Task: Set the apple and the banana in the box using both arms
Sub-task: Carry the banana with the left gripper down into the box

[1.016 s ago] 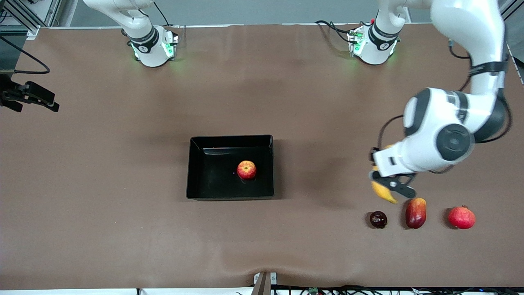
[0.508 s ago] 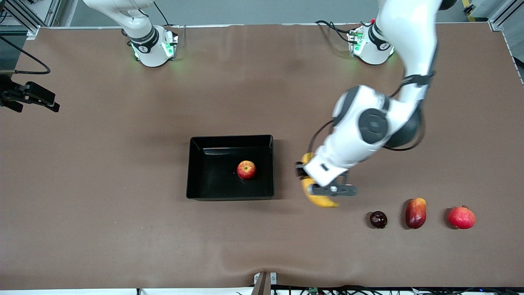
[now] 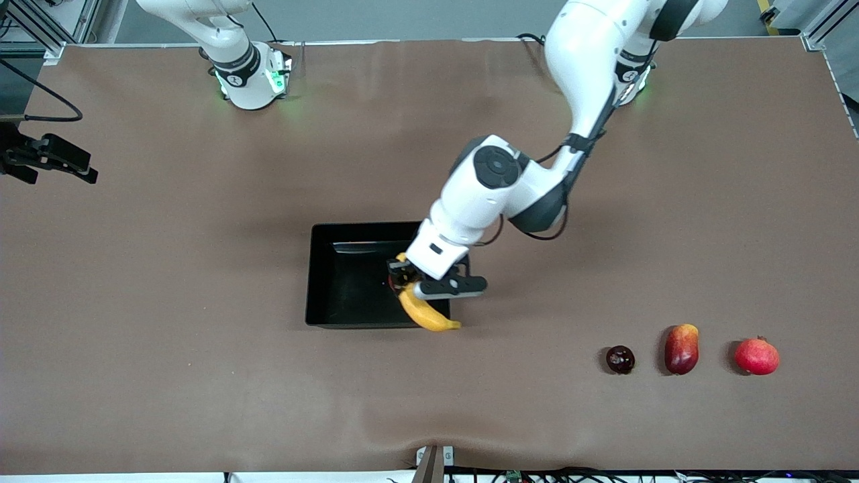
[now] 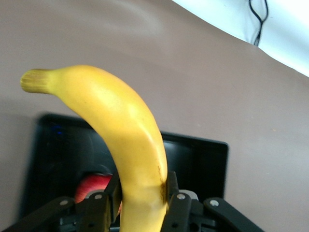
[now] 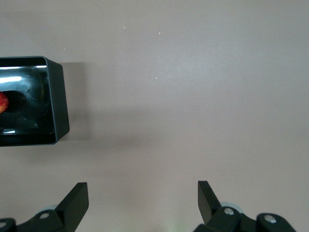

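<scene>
My left gripper [image 3: 411,290] is shut on the yellow banana [image 3: 429,316] and holds it in the air over the corner of the black box [image 3: 349,295] that lies toward the left arm's end and nearest the front camera. One banana tip juts out past the box's wall. In the left wrist view the banana [image 4: 120,116] rises between the fingers [image 4: 179,205], and the red apple [image 4: 91,186] lies in the box [image 4: 203,164] below. The front view hides the apple under the gripper. My right gripper [image 5: 141,186] waits open over bare table, away from the box [image 5: 58,106].
Three loose fruits lie in a row toward the left arm's end, nearer the front camera than the box: a dark maroon round fruit [image 3: 620,359], a red-and-yellow elongated fruit [image 3: 681,348] and a pomegranate [image 3: 757,356]. Brown table surrounds the box.
My left arm has swung the banana from above the row of loose fruits across the table to over the box. The right arm has not moved.
</scene>
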Controlling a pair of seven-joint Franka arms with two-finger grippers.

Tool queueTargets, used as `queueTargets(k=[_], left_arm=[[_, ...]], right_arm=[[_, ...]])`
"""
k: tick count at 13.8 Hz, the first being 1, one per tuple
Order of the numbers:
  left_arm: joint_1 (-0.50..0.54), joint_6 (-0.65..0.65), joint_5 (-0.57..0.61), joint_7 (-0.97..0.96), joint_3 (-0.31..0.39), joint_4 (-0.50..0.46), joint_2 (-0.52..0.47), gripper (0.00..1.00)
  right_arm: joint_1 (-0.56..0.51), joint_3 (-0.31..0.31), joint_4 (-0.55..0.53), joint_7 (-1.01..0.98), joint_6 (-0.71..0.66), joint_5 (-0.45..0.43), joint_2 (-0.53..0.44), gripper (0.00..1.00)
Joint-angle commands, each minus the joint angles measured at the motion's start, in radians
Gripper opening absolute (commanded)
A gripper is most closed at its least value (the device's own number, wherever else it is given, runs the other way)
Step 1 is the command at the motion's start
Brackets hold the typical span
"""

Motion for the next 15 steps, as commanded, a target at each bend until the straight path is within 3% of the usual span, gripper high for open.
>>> queueTargets(k=[1,4,7,10,11,12,15], left_arm=[[-0.061,0.147,-0.021,-0.06,0.022,0.065,0.105,0.0],[-0.109,0.183,-0.021,-0.112,0.027,0.146,0.19,0.06],[-0.184,0.229,-0.021,-0.133,0.097,0.16,0.25,0.09],[-0.192,0.286,-0.021,-0.133,0.098,0.161,0.285,0.23],[-0.192,0.286,-0.021,-0.138,0.095,0.161,0.282,0.56],[-0.193,0.286,-0.021,-0.165,0.096,0.16,0.28,1.0],[-0.186,0.203,-0.02,-0.181,0.104,0.158,0.226,1.0]], right_arm=[[0.007,-0.003,0.002,0.002,0.003,-0.008,-0.001,1.0],[0.007,-0.004,0.002,0.002,0.003,-0.008,-0.001,1.0],[0.007,-0.004,0.002,0.002,0.003,-0.008,-0.001,1.0],[0.007,-0.004,0.002,0.0,0.003,-0.008,-0.001,1.0],[0.007,-0.004,0.002,0.0,0.003,-0.008,-0.001,1.0],[0.007,-0.004,0.002,0.0,0.003,-0.008,-0.001,1.0],[0.007,-0.004,0.002,0.002,0.003,-0.008,-0.001,1.0]])
